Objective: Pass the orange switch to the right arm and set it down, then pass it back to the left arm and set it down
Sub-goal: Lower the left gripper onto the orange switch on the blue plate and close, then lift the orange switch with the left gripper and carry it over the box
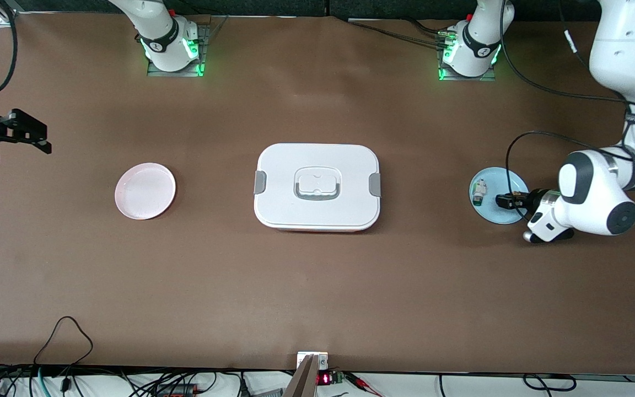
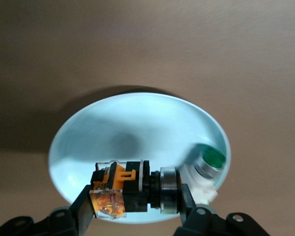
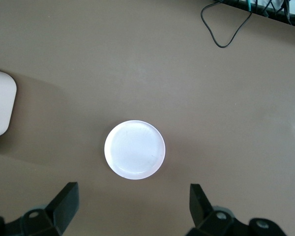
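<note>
A: Two arms on my feed, and I can read no brand or writing on anything, apart from a small digit on each base collar that I can't make out.

B: Where is the orange switch (image 2: 132, 189)?

A: Just above the pale blue plate (image 1: 510, 216) at the left arm's end of the worktop (image 1: 317, 286). In the left wrist view it lies on its side, long axis running straight across between the two fingers, its orange-black rear at one fingertip and the round silver-ringed end at the other.

B: And the left claw (image 1: 507, 200)?

A: Just above that plate, fingers pressed onto both ends of the switch, about three-quarters spread. In the plate sits a small white part with a green tip (image 2: 206, 164).

B: The right claw (image 3: 132, 199)?

A: I see it spread wide and holding nothing, waiting in the air over the pink plate (image 3: 134, 149) at the right arm's end.

B: The box (image 1: 317, 186)?

A: White, lid on, grey handle on top, on the worktop between the two plates.
</note>
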Available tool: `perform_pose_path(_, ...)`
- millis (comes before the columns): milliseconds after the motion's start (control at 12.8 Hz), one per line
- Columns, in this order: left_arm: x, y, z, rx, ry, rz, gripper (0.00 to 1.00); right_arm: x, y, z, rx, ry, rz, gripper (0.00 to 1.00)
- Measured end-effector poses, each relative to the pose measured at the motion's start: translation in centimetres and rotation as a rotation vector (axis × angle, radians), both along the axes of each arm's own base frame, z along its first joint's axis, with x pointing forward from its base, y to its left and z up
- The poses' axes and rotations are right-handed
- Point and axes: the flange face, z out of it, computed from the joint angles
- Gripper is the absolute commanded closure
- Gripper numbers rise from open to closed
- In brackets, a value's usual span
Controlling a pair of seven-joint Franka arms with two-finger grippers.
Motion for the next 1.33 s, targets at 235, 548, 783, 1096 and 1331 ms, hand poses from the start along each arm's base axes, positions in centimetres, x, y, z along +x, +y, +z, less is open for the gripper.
perform_pose_path(235, 1.0, -3.7, 6.7, -0.025, 0.045, -0.109, 1.0, -0.1, -2.4, -0.1, -0.002, 0.003, 0.005, 0.0)
perform_pose_path(548, 0.6, -12.2, 13.0, -0.034, 0.17, -0.129, 1.0, -0.2, -3.1, 0.1, -0.003, 0.0, 0.006, 0.0)
perform_pose_path(783, -1.5, -20.5, 17.3, -0.078, 0.312, 0.058, 1.0, -0.6, -3.2, 0.7, -0.001, -0.001, 0.005, 0.0)
perform_pose_path(1096, -4.2, -31.0, 25.7, -0.126, 0.532, 0.371, 1.0, -0.9, -1.4, 0.5, 0.004, 0.028, 0.035, 0.0)
perform_pose_path(1331, -5.2, -34.9, 30.8, -0.192, 0.732, 0.524, 1.0, -0.7, 1.2, -0.4, 0.174, 0.058, 0.051, 0.0)
